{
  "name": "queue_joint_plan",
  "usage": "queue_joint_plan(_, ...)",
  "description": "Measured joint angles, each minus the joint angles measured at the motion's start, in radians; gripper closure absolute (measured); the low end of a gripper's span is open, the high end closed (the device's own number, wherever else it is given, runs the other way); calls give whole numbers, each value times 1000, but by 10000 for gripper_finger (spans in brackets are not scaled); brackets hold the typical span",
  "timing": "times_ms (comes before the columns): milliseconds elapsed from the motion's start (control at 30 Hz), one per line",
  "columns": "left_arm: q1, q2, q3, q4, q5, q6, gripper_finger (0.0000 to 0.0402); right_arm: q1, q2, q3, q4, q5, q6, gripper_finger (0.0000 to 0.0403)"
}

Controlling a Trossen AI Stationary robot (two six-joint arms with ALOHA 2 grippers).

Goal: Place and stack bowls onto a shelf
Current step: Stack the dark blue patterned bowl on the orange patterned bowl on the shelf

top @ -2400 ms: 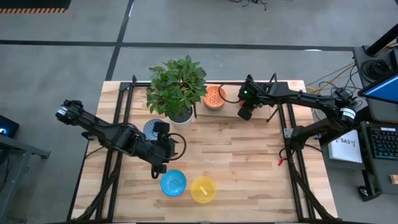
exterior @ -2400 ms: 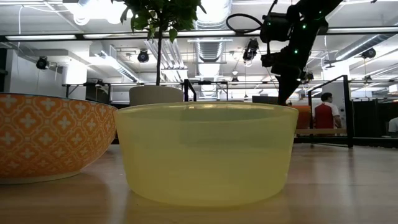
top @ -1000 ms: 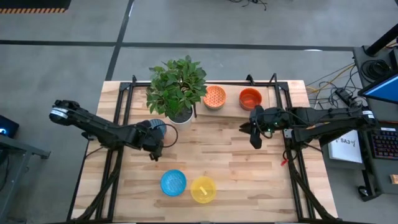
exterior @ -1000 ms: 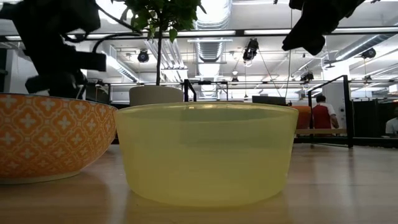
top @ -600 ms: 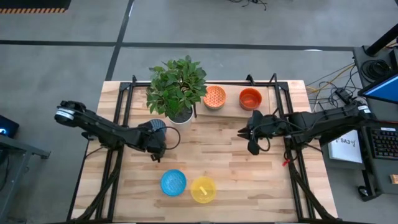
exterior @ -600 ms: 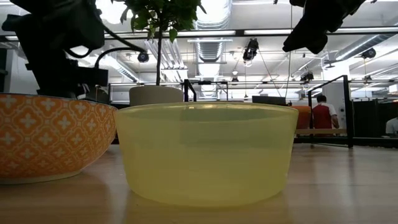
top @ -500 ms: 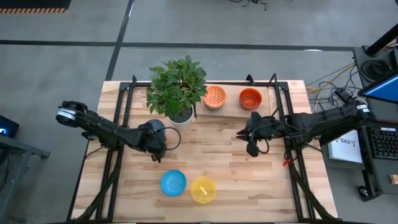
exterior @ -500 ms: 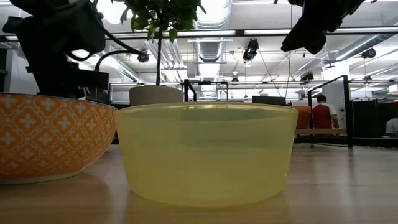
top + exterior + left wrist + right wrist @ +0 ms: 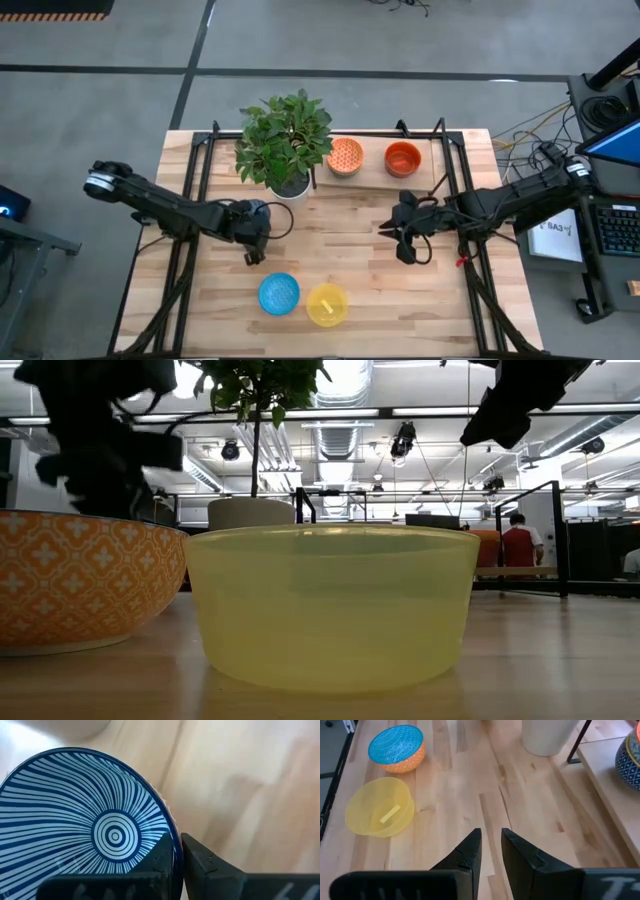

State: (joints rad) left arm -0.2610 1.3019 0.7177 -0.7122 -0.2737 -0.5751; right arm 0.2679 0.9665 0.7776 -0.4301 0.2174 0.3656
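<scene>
My left gripper (image 9: 253, 224) is shut on a blue-and-white striped bowl (image 9: 85, 825) left of the table's middle, just in front of the white plant pot (image 9: 291, 186). My right gripper (image 9: 399, 238) hangs over bare table right of centre with a narrow gap between its fingers (image 9: 490, 840) and nothing in it. A red bowl (image 9: 403, 158) and an orange patterned bowl (image 9: 345, 156) stand on the light-wood shelf (image 9: 430, 150) at the far edge. A blue-lined orange bowl (image 9: 279, 294) and a yellow bowl (image 9: 327, 304) rest on the table near the front edge. My left gripper pinches the striped bowl's rim (image 9: 172, 837), one finger inside the bowl and one outside. The fingers come at it from above. The bowl's inside faces the wrist camera. I cannot tell whether the bowl is clear of the table.
The leafy plant (image 9: 285, 140) in its white pot stands at the shelf's left end. Black metal posts (image 9: 440, 160) frame the shelf and frame bars run along both table sides. In the low view the yellow bowl (image 9: 330, 605) and orange bowl (image 9: 85, 580) fill the foreground.
My right gripper has gone from beside the shelf toward the table's near edge and a little to the left, empty. My left gripper has come down and closed on the striped bowl.
</scene>
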Motion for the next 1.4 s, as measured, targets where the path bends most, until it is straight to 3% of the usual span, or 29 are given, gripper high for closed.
queue_joint_plan(267, -52, 3, 225, -102, 13, 56, 398, 94, -4, -18, 10, 100, -1, 339)
queue_joint_plan(533, -90, 79, 418, -107, 25, 121, 399, 172, -17, -92, 104, 98, -26, 339)
queue_joint_plan(733, -84, 226, 585, -74, 13, 283, 399, 187, -62, -124, 115, 98, -45, 339)
queue_joint_plan(1000, -45, 438, 814, -74, -142, 491, 397, 202, -156, -131, 115, 90, -77, 339)
queue_joint_plan(1400, 127, 559, 874, 20, -160, 632, 395, 251, -189, -141, 118, 98, -92, 339)
